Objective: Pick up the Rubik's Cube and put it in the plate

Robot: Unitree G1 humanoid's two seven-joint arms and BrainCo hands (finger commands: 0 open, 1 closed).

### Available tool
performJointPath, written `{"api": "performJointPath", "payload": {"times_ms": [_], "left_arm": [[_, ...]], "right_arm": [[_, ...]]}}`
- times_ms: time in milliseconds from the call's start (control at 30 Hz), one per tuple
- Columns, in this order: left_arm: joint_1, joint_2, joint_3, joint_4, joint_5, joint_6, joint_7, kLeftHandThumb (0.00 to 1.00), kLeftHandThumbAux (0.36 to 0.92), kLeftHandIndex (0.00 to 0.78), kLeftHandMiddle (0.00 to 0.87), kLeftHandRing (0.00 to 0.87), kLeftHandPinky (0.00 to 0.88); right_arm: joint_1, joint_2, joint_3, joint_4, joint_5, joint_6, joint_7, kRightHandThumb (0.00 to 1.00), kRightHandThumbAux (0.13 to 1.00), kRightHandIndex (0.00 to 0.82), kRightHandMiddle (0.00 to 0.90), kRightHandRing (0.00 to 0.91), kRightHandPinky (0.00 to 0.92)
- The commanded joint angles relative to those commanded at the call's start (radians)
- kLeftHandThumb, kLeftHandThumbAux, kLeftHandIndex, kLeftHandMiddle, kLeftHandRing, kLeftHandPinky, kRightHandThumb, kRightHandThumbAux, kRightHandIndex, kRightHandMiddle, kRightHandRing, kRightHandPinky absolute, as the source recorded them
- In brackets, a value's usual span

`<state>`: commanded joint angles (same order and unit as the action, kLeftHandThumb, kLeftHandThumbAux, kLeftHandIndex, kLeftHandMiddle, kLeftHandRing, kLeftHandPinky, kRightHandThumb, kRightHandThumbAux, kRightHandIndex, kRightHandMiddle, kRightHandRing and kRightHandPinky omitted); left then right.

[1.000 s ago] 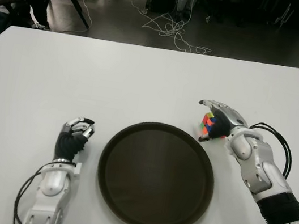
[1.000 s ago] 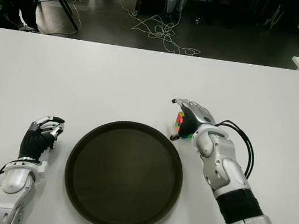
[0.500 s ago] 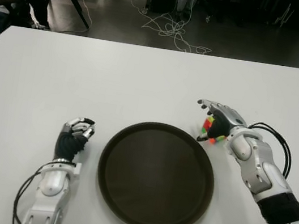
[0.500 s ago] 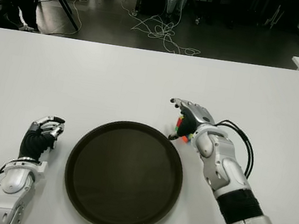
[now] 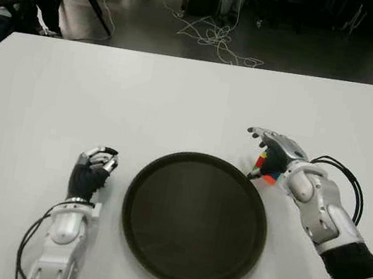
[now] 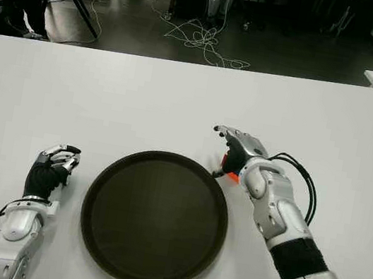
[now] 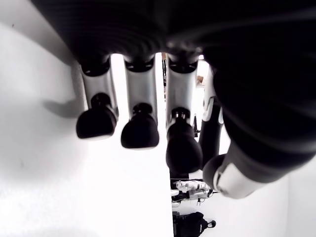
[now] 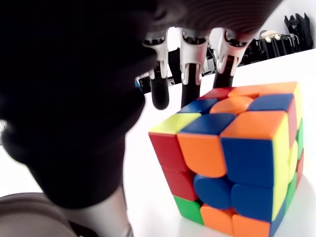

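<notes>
Right wrist view shows the Rubik's Cube (image 8: 232,158) sitting on the worktop (image 5: 179,95), just outside the plate (image 5: 195,216) rim. My right robot hand (image 5: 268,153) arches over it, fingers (image 8: 190,64) spread and not yet clamped, I judge for a top grasp. Left robot hand (image 5: 94,167), curled and empty, shows left of the plate.
</notes>
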<state>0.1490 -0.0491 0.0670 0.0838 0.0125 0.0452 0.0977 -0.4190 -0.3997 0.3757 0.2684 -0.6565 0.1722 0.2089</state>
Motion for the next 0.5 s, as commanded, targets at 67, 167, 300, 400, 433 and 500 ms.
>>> {"api": "performJointPath", "payload": {"times_ms": [67, 167, 300, 400, 433, 500], "left_arm": [[0.000, -0.001, 0.000, 0.000, -0.001, -0.001, 0.000, 0.710, 0.704, 0.444, 0.810, 0.819, 0.810], [0.000, -0.001, 0.000, -0.001, -0.002, 0.000, 0.000, 0.710, 0.704, 0.444, 0.809, 0.819, 0.807], [-0.001, -0.002, 0.001, -0.001, -0.001, 0.003, 0.002, 0.710, 0.704, 0.444, 0.809, 0.819, 0.809], [-0.002, 0.000, 0.002, 0.002, -0.002, 0.000, 0.000, 0.710, 0.704, 0.444, 0.809, 0.821, 0.815], [-0.002, 0.000, 0.002, 0.003, -0.003, -0.003, -0.001, 0.710, 0.704, 0.444, 0.809, 0.821, 0.815], [-0.002, 0.001, 0.003, 0.005, -0.003, -0.007, -0.002, 0.710, 0.704, 0.444, 0.808, 0.821, 0.814]], "right_arm": [[0.000, 0.000, 0.000, -0.001, 0.001, 0.000, 0.000, 0.000, 0.938, 0.049, 0.391, 0.566, 0.422], [0.000, -0.001, -0.001, -0.003, 0.001, 0.000, 0.002, 0.000, 0.943, 0.047, 0.401, 0.609, 0.455], [0.000, -0.004, 0.000, -0.008, -0.001, 0.006, 0.010, 0.000, 0.953, 0.041, 0.514, 0.686, 0.617], [-0.003, -0.007, 0.001, -0.008, -0.005, 0.010, 0.012, 0.000, 0.945, 0.034, 0.536, 0.702, 0.668], [-0.005, -0.009, 0.000, -0.007, -0.006, 0.006, 0.010, 0.000, 0.946, 0.033, 0.537, 0.702, 0.678], [-0.008, -0.013, -0.002, -0.006, -0.007, 0.002, 0.008, 0.000, 0.953, 0.032, 0.542, 0.702, 0.687]]}}
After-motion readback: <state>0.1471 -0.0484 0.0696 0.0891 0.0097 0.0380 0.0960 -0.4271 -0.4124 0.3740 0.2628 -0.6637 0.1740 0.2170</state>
